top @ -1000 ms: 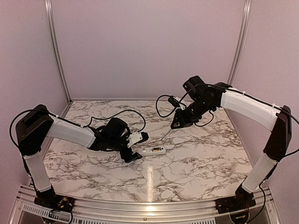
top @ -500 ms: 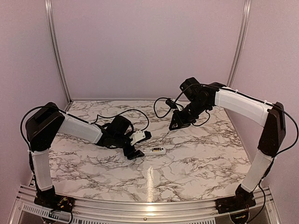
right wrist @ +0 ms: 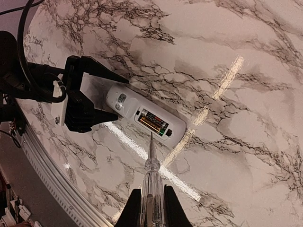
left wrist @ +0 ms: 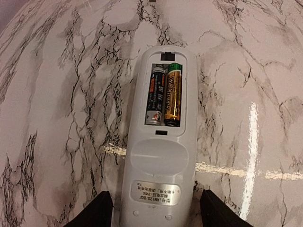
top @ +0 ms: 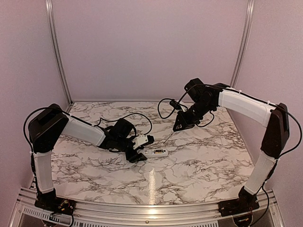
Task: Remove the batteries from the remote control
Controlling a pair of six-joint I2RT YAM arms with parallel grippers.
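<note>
- Left claw (left wrist: pixel 156 215) sat wide open, its dark fingers (left wrist: pixel 99 213) either side of the label end of the remote control (left wrist: pixel 158 161), with a sliver of marble showing on each side. Nothing was gripped yet!
- That remote lay flat on the tabletop (top: pixel 199 161) between the two arms, back up and cover off.
- Both batteries (left wrist: pixel 163 94) sat side by side in the open bay, one dark, one gold.
- Over on the other side, the right claw (right wrist: pixel 152 208) was pinched narrow on the pen-like tool (right wrist: pixel 151 165). The tip aimed at the bay but looked clear of it.
- Danger one: if the tool pried before the left claw clamped, the remote could skid or spin on that smooth marble.
- Danger two: only the end sat between the fingers, so an off-centre squeeze could twist the body out of line.
- Danger three: the tip could slip off a round cell, and a popped battery could roll away.
</note>
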